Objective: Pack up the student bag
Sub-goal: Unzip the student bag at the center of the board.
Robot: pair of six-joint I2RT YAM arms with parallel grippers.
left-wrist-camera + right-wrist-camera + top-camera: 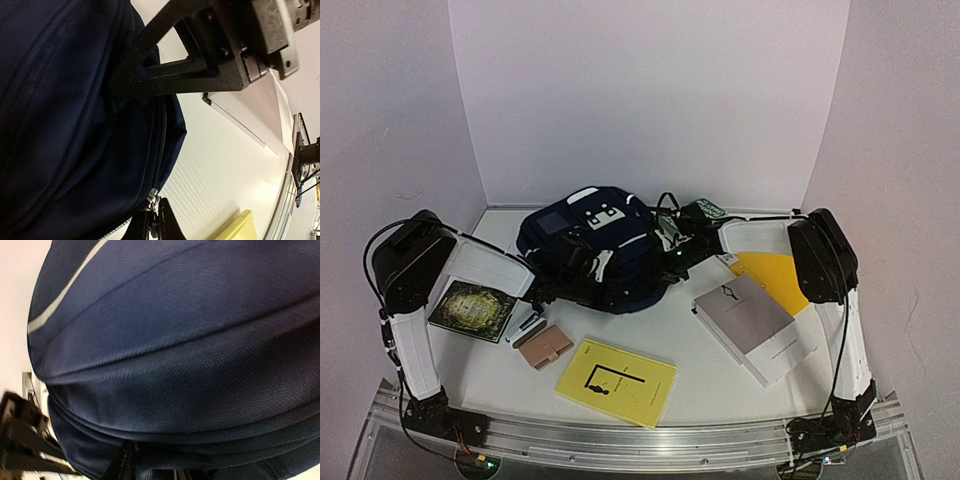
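The student bag, dark navy with thin white piping and a white patch, lies at the middle back of the table. My left gripper is at its near left side. In the left wrist view this gripper is shut on the metal zipper pull at the end of the bag's zipper. My right gripper is at the bag's right side, and its tips press into the navy fabric. The right wrist view is filled by bag fabric, which hides that gripper's fingers.
On the table lie a green-patterned book, a stapler, a brown pouch, a yellow book, a grey book on a white one, and a yellow folder. White walls stand close on three sides.
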